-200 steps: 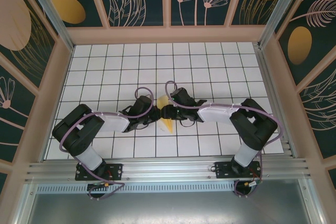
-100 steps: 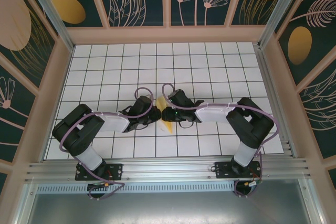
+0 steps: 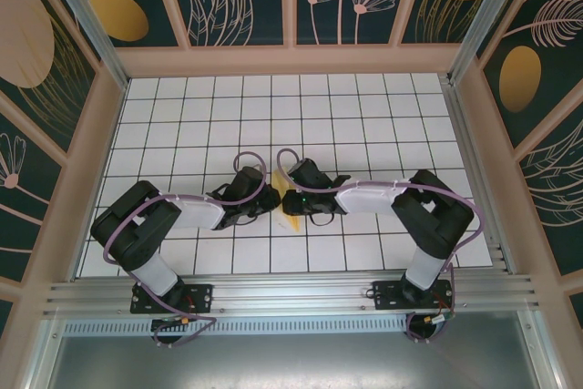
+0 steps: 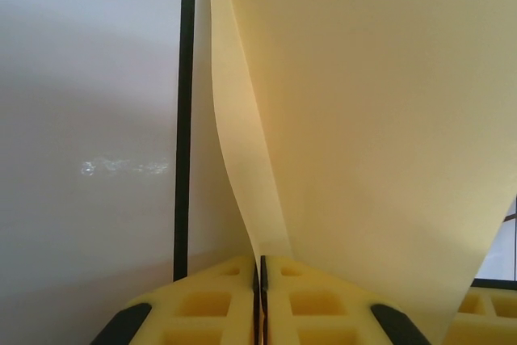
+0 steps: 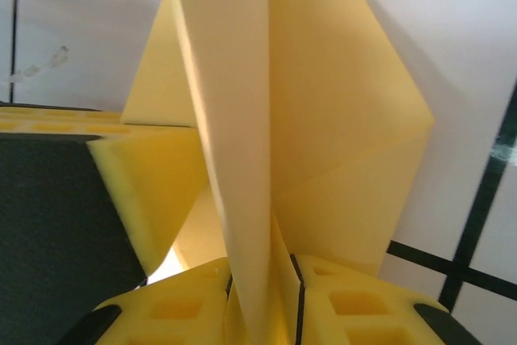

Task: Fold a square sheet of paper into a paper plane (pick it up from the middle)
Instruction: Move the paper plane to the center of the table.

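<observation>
Squeezing shut, your right claw [image 5: 263, 284] has slid beside your left claw [image 4: 260, 268]. The left now pinches, and the right is still closing on, the folded yellow paper [image 3: 291, 220] over the counter [image 3: 364, 116], ready for the next fold.

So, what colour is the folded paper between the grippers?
Plain pale yellow; the folded thin paper sheet shows best in the right wrist view.
</observation>
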Controlling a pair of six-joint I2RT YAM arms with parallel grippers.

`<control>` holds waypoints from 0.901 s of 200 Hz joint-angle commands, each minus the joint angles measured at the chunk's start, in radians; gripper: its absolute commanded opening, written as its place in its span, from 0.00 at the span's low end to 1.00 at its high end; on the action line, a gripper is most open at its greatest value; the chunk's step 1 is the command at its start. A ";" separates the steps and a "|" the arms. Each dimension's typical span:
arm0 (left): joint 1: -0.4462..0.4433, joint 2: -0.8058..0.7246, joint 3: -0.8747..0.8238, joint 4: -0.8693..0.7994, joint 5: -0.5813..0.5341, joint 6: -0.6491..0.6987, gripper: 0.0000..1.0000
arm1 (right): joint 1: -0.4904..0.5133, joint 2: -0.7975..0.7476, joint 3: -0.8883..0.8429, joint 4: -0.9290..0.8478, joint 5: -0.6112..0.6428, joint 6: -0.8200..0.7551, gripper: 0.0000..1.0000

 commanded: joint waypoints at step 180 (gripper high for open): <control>0.006 -0.433 -0.091 -0.183 -0.273 0.013 0.45 | -0.028 0.225 0.368 -0.388 0.310 0.063 0.13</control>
